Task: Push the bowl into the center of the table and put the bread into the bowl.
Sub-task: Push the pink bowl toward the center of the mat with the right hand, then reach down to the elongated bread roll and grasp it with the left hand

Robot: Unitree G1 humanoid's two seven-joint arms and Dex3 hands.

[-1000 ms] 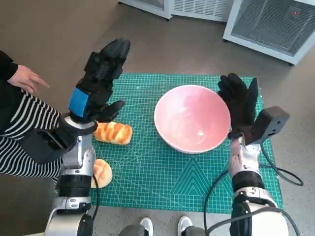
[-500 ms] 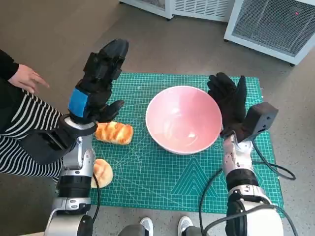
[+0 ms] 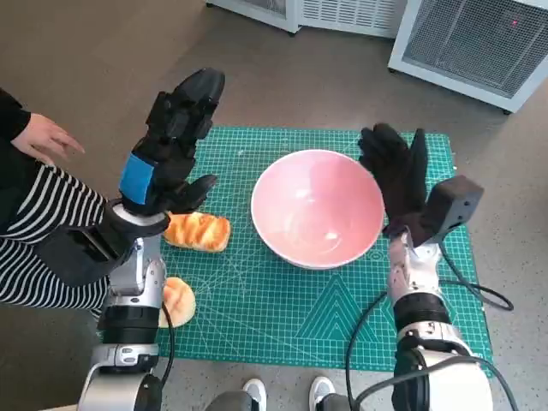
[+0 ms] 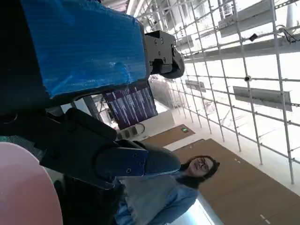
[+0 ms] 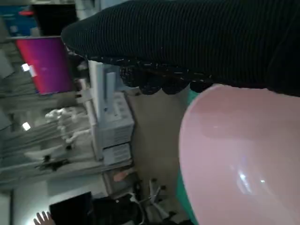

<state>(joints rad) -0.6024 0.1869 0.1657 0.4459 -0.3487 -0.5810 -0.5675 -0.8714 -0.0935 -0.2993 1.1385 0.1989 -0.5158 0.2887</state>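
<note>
A large pink bowl (image 3: pixel 317 207) stands near the middle of the green cutting mat (image 3: pixel 282 300); it also shows in the right wrist view (image 5: pixel 234 154) and at the edge of the left wrist view (image 4: pixel 23 187). My right hand (image 3: pixel 398 175) is flat against the bowl's right rim, fingers spread upward. A golden bread loaf (image 3: pixel 198 231) lies on the mat left of the bowl. My left hand (image 3: pixel 171 141) hovers raised above the loaf, fingers apart and holding nothing. A second round bun (image 3: pixel 177 300) lies at the mat's left edge beside my left forearm.
A person in striped clothing (image 3: pixel 43 231) sits at the left, one hand (image 3: pixel 43 137) out over the floor. White appliances (image 3: pixel 471 43) stand on the floor beyond the table. Cables (image 3: pixel 479 300) trail by my right forearm. Another person (image 4: pixel 164 192) shows in the left wrist view.
My right hand has pushed the bowl leftward toward the mat's middle, most of it in the first half second. The left hand and both breads have stayed where they were.
</note>
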